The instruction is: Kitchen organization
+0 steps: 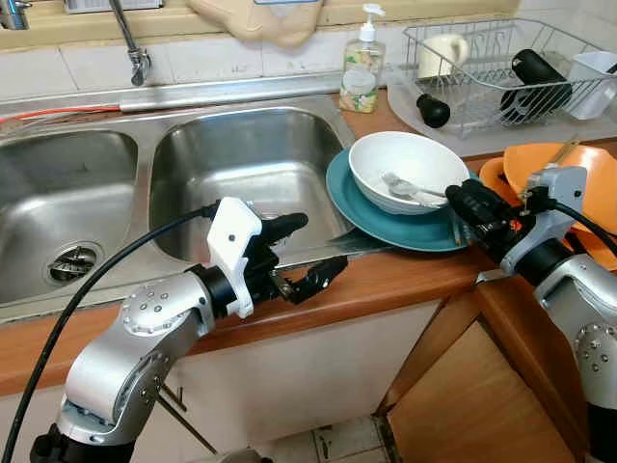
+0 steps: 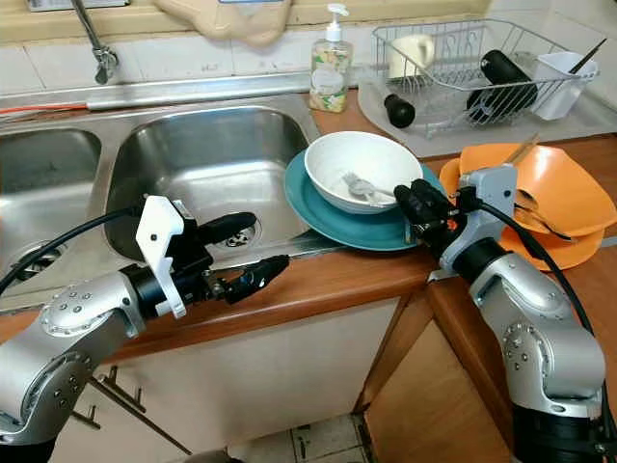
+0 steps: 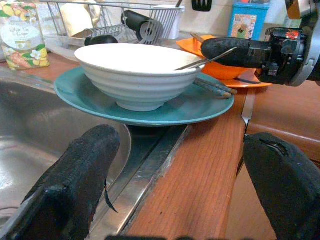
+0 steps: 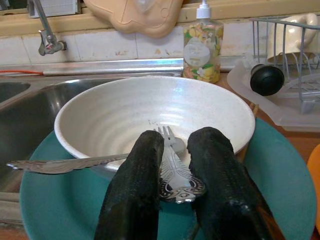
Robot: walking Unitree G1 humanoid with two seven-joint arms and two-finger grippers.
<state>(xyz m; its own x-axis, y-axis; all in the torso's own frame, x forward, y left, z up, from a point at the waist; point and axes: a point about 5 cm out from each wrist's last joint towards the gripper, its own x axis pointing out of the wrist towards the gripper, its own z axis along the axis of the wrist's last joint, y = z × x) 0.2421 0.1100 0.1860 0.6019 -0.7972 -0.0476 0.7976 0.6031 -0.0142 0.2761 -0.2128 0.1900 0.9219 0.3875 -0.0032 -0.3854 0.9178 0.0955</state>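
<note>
— Over the white bowl (image 1: 408, 170), what is the right gripper (image 4: 176, 186) doing?
— Its fingers are pinching the fork (image 4: 172, 167) handle; the fork is lying inside the bowl. The left gripper (image 1: 307, 253) is hovering spread just before the sink (image 1: 246, 178).

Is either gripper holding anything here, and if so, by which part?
The right gripper has its fingers closed on the fork, at the handle end, over the white bowl. The left gripper is open and holds nothing.

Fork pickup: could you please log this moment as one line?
right gripper: closing on fork | fork: in white bowl on teal plate | left gripper: open, idle
</note>
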